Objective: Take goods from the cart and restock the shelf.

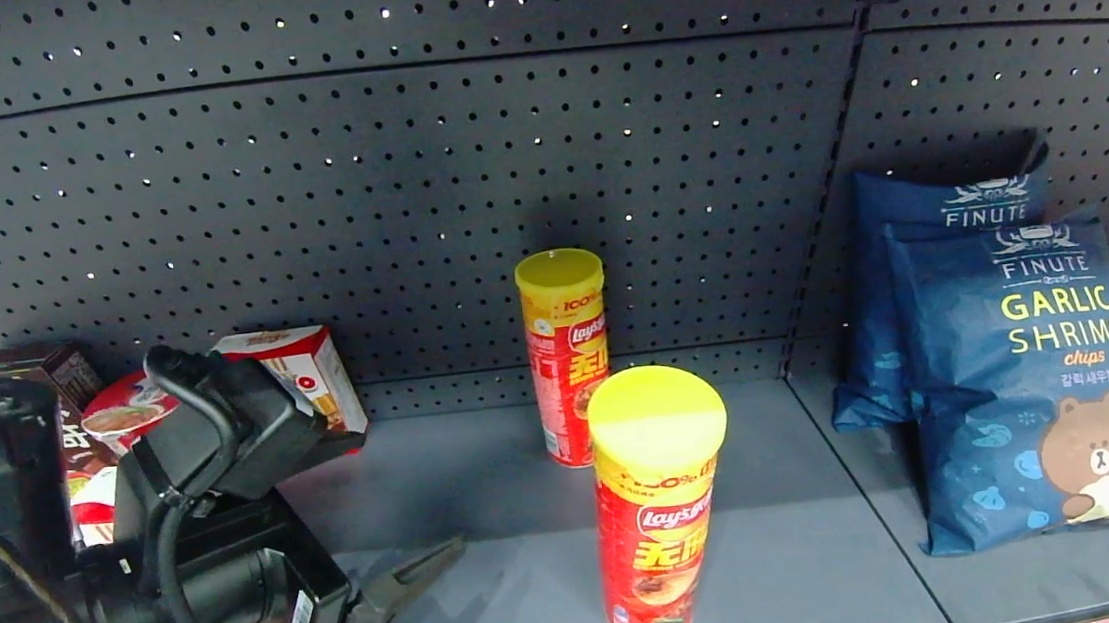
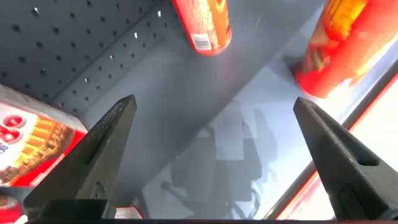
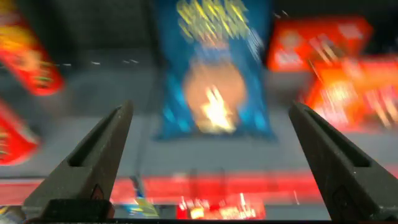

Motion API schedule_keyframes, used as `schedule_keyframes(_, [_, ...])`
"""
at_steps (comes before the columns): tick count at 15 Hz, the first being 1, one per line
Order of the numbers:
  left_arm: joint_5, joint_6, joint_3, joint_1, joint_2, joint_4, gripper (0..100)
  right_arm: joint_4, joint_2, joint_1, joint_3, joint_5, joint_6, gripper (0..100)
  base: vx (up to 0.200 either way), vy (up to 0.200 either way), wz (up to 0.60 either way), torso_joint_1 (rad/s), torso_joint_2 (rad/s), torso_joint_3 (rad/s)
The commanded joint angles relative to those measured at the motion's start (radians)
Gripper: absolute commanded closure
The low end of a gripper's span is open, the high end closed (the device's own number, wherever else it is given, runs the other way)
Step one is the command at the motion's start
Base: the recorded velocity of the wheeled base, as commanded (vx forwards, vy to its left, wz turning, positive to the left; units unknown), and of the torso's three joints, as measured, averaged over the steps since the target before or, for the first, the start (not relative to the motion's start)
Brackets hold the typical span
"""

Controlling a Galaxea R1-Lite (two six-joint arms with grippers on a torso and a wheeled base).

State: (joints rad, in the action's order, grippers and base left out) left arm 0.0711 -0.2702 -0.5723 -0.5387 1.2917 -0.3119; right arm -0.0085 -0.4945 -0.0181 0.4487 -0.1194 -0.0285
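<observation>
The left hand (image 2: 214, 102), spread apart and empty, hangs over the shelf (image 1: 489, 478) near two upright chip cans: the front can (image 1: 661, 513) at the shelf edge and the rear can (image 1: 567, 361) near the back panel (image 1: 405, 214). The right hand (image 3: 211, 107), also spread apart and empty, faces a blue chip bag (image 3: 214, 74).

Likely a shop: pegboard shelf (image 1: 489, 478) holding chip bags (image 1: 1022, 381) and canisters (image 1: 661, 513).

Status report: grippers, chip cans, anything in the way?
Left gripper open, empty, apart from front can. Right gripper open, empty, facing blue bag. Front and rear can upright on shelf. Nothing blocking.
</observation>
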Motion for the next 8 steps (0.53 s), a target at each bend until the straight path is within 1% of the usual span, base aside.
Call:
schedule_keyframes(1, [0.001, 0.0, 0.032, 0.003, -0.003, -0.009, 0, -0.001, -0.302, 0.193, 0.182, -0.009, 0.052, 0, 0.0, 0.0, 0.0, 0.0, 0.0, 0.0])
schedule_keyframes(2, [0.001, 0.0, 0.031, 0.003, -0.005, -0.009, 0, -0.005, -0.363, 0.254, 0.212, 0.012, 0.085, 0, 0.0, 0.0, 0.0, 0.0, 0.0, 0.0])
schedule_keyframes(3, [0.001, 0.0, 0.031, 0.003, -0.005, -0.009, 0, -0.005, -0.363, 0.254, 0.212, 0.012, 0.085, 0, 0.0, 0.0, 0.0, 0.0, 0.0, 0.0])
schedule_keyframes(4, [-0.001, 0.0, 0.026, 0.003, -0.005, -0.007, 0, -0.011, -0.42, 0.348, 0.229, 0.061, 0.101, 0, 0.0, 0.0, 0.0, 0.0, 0.0, 0.0])
schedule_keyframes(5, [-0.002, 0.002, 0.025, 0.003, -0.005, -0.006, 0, 0.001, -0.443, 0.368, 0.22, 0.136, 0.105, 0, 0.0, 0.0, 0.0, 0.0, 0.0, 0.0])
schedule_keyframes(7, [-0.004, 0.002, 0.026, 0.003, -0.005, -0.004, 0, 0.005, -0.457, 0.389, 0.222, 0.153, 0.108, 0, 0.0, 0.0, 0.0, 0.0, 0.0, 0.0])
schedule_keyframes(8, [-0.004, 0.002, 0.031, 0.003, -0.005, 0.001, 0, 0.01, -0.507, 0.395, 0.248, 0.268, 0.108, 0, 0.0, 0.0, 0.0, 0.0, 0.0, 0.0])
